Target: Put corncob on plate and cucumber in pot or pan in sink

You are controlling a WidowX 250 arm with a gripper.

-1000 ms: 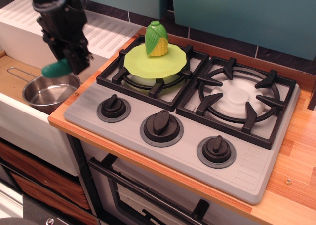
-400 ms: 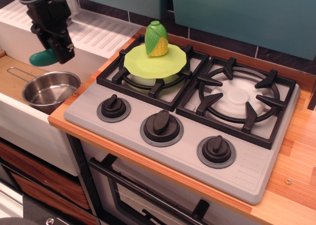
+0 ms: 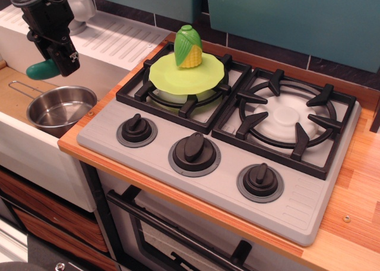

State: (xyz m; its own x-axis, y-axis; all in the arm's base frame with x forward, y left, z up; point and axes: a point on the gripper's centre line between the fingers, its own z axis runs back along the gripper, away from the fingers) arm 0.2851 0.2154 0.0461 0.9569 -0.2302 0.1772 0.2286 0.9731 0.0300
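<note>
Hand: we see the hand [image 3: 59, 60] at the far left, above the sink [image 3: 18, 93], clamped on the cucumber [image 3: 41, 70], whose rounded end sticks out toward nine o'clock.
Pot: the pot [image 3: 60, 109] sits in the sink below the hand, at about six o'clock from it, and its wire handle points to ten o'clock.
Cucumber: we see it held in the air, clear of the pot.
Plate: the plate [image 3: 178, 81] lies on the left burner grate of the stove [image 3: 225, 164], which stands on the bench [image 3: 356, 205].
Corncob: the corncob [image 3: 187, 46] stands upright on the plate near its twelve o'clock rim.
</note>
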